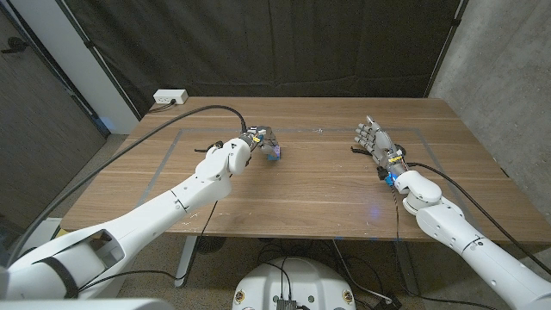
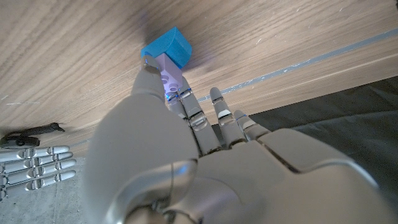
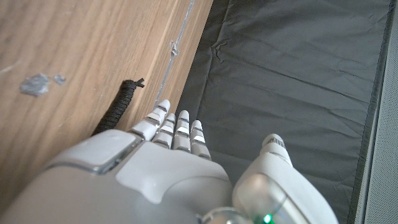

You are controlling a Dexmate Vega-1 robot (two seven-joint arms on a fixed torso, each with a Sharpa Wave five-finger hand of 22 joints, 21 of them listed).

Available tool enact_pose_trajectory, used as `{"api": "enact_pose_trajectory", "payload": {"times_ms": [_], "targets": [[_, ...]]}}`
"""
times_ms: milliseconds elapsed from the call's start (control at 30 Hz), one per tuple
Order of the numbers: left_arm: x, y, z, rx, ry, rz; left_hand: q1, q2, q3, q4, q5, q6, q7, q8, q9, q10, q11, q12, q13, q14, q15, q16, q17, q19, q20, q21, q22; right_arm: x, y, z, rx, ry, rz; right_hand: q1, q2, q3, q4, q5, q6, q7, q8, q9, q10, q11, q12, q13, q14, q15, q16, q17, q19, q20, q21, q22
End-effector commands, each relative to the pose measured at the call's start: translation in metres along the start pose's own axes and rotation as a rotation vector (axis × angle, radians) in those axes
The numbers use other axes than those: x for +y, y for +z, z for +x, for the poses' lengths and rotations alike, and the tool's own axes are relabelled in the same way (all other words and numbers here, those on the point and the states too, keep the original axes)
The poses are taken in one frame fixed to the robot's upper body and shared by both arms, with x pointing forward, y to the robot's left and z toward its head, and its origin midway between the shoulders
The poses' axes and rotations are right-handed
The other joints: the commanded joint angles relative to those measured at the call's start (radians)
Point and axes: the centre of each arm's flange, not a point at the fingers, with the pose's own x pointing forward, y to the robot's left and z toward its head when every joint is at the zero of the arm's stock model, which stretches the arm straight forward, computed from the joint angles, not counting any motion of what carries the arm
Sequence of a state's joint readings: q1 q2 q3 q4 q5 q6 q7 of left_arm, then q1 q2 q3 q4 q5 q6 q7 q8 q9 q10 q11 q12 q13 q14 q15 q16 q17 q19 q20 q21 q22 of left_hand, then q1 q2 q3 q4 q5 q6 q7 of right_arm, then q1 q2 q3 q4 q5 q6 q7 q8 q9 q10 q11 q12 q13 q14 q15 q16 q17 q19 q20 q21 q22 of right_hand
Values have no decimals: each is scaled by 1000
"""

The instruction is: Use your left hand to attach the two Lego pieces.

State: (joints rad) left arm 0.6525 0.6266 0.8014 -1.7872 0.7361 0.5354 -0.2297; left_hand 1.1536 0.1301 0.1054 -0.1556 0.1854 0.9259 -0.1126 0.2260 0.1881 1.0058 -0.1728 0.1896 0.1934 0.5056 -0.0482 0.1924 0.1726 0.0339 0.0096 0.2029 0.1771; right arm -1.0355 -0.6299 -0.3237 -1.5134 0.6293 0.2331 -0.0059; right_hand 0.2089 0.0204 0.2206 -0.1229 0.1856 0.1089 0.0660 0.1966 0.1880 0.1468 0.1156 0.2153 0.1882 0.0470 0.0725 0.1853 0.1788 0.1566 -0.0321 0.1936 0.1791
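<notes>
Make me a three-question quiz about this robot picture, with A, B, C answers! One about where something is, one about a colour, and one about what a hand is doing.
1. Where is the white power strip?
A. At the table's far left corner
B. Beside the right hand
C. Under the left arm

2. What colour is the Lego block on the table?
A. Red
B. Blue
C. Yellow

3. What is the right hand doing?
A. Holding a Lego piece
B. Holding nothing, fingers apart
C. Gripping the black strap

Answers:
1. A, the head view shows it by the far left corner.
2. B, the left wrist view shows a bright blue block, with a pale piece at the left hand fingertips.
3. B, its fingers stand spread with nothing in them, and the black strap lies apart on the table.
</notes>
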Motion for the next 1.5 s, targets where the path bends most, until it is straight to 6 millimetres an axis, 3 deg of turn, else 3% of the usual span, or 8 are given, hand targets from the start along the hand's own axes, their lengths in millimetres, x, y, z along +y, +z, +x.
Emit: {"api": "enact_pose_trajectory", "payload": {"times_ms": [33,1200,1500], "targets": [[-1,-5,-1,19,-2,-18,-6,5,73,58,3,129,65,28,3,63,1,15,0,37,-84,6,1,29,-1,5,1,4,0,1,14,14,-4,-2,7,-4,4,-2,9,-4,1,4,9,3,3,2,4,4,0,3,4,1,5,3],[-3,-19,3,72,8,-61,-1,16,95,61,3,161,80,27,1,101,12,9,-1,74,-80,6,1,54,-1,7,1,8,9,3,-1,13,-31,1,9,-5,2,-2,10,-2,1,4,10,1,3,2,5,1,0,3,6,0,6,3],[5,-20,5,61,19,-109,-2,16,99,63,3,162,84,25,1,106,12,7,0,81,-78,5,1,61,-3,7,2,8,10,4,2,16,-36,1,8,-6,2,-2,11,-2,1,4,11,1,3,2,5,0,0,3,6,-1,6,3]]}}
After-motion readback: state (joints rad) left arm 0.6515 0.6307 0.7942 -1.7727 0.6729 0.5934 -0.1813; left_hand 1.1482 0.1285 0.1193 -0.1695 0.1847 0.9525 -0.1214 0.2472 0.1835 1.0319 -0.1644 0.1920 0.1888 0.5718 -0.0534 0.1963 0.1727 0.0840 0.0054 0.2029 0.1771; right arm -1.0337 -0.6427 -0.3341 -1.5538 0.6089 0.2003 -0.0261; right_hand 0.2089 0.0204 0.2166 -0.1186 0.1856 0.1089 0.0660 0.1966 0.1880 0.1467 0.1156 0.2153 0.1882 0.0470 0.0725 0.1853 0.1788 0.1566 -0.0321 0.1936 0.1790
